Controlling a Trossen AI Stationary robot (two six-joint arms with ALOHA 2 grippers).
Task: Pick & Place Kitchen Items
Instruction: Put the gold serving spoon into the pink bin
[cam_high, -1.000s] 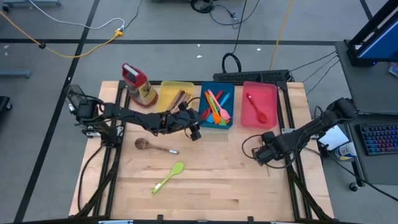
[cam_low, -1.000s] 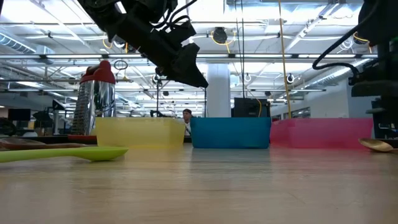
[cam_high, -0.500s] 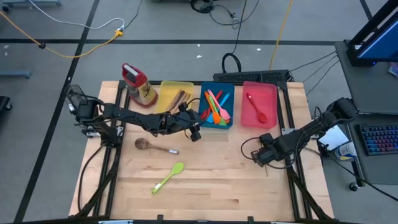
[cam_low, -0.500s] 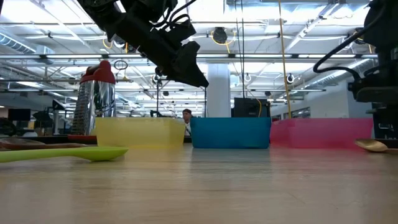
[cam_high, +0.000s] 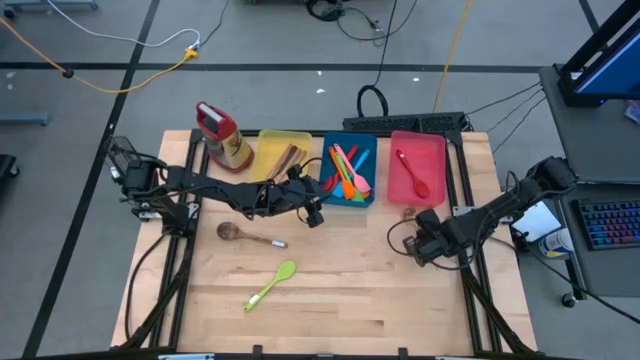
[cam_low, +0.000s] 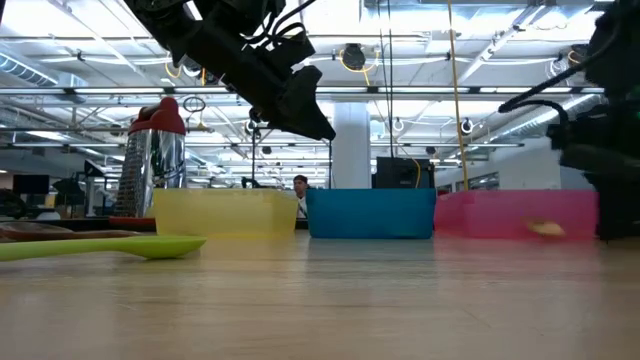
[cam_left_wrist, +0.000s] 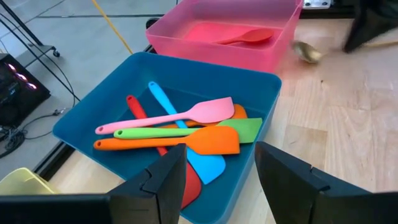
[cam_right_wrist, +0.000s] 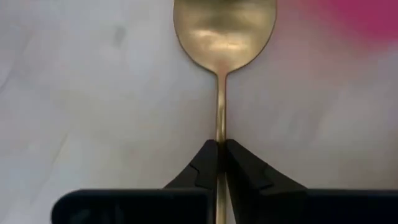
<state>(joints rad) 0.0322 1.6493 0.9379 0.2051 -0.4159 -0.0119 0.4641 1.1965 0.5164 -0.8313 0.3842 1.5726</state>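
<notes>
Gold spoon in black right claw; pale wood worktop carries yellow, blue and pink trays, green spoon.

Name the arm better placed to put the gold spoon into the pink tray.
Right. The right gripper is shut on the gold spoon beside the pink tray; the left gripper hangs open over the blue tray.

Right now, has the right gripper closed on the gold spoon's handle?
Yes: in the right wrist view the right gripper has both fingertips pinched against the thin handle of the gold spoon, no gap showing.
</notes>
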